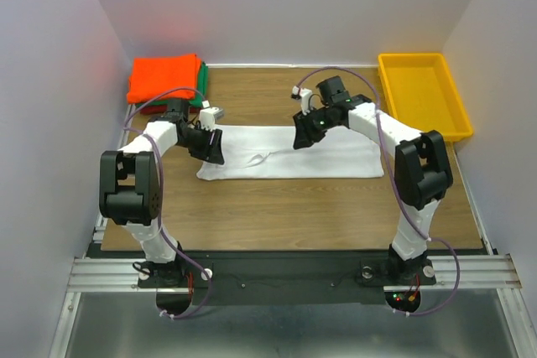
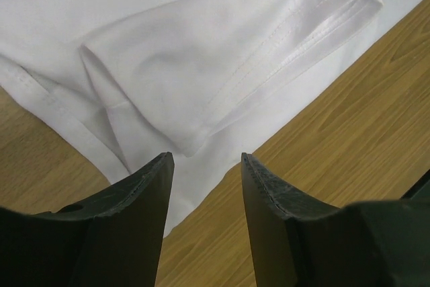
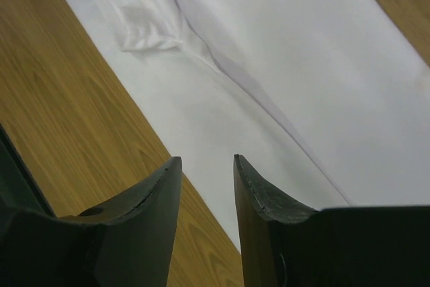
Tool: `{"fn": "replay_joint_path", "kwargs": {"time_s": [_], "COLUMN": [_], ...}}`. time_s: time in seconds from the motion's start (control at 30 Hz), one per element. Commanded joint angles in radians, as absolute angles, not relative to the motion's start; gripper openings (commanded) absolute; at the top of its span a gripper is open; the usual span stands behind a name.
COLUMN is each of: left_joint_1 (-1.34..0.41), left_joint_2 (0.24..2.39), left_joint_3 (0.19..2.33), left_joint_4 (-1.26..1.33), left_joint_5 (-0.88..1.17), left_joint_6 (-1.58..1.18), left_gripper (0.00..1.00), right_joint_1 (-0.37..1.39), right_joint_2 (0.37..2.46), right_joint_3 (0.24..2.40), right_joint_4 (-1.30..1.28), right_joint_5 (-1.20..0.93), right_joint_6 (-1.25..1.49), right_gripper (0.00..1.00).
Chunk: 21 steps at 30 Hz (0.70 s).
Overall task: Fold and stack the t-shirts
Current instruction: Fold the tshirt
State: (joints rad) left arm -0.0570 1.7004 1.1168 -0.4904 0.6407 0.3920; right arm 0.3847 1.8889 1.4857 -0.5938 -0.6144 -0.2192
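A white t-shirt point(image 1: 285, 155) lies folded into a long strip across the middle of the wooden table. My left gripper point(image 1: 215, 150) is open and empty above its left end, where the left wrist view shows a folded-in sleeve point(image 2: 222, 58). My right gripper point(image 1: 302, 136) is open and empty over the strip near its middle; the right wrist view shows the white cloth point(image 3: 289, 78) and its edge below the jaws. A stack of folded shirts stands at the back left, bright orange point(image 1: 164, 77) on top, green point(image 1: 202, 83) under it.
A yellow plastic tray point(image 1: 394, 90) stands at the back right. White walls close in the table on three sides. Bare wood point(image 1: 294, 211) lies between the shirt and the arm bases.
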Motion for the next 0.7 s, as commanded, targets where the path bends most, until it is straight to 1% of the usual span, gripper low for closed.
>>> {"fn": "replay_joint_path", "kwargs": {"time_s": [0.0,0.17,0.37,0.47,0.5,0.57,0.6,0.67], "left_joint_1": [-0.057,-0.057,-0.057,-0.057,-0.057,-0.057,-0.057,-0.057], "left_joint_2": [1.73,1.773,1.812,1.812,1.804,1.796,1.793,1.79], "left_joint_3": [1.126,1.154,1.163,1.178,1.181,1.199,1.207,1.226], "left_joint_4": [-0.465,-0.456,-0.462,-0.468,-0.472,-0.479,-0.489,-0.502], "left_joint_5": [0.644,0.655,0.653,0.672,0.686,0.699,0.71,0.721], "left_joint_6": [0.351,0.33,0.324,0.324,0.324,0.319,0.319,0.319], "left_gripper": [0.55,0.51,0.48,0.42,0.35,0.31,0.24,0.18], "right_joint_1": [0.432,0.456,0.46,0.469,0.469,0.471,0.471,0.471], "right_joint_2": [1.925,1.976,1.99,1.999,2.005,2.008,2.008,2.0], "right_joint_3": [1.551,1.568,1.577,1.583,1.583,1.58,1.577,1.568], "right_joint_4": [-0.508,-0.474,-0.46,-0.454,-0.451,-0.449,-0.448,-0.446], "right_joint_5": [-0.644,-0.647,-0.656,-0.661,-0.661,-0.657,-0.646,-0.638], "right_joint_6": [-0.13,-0.1,-0.077,-0.069,-0.063,-0.063,-0.064,-0.071], "right_gripper": [0.42,0.41,0.4,0.4,0.4,0.4,0.4,0.4]}}
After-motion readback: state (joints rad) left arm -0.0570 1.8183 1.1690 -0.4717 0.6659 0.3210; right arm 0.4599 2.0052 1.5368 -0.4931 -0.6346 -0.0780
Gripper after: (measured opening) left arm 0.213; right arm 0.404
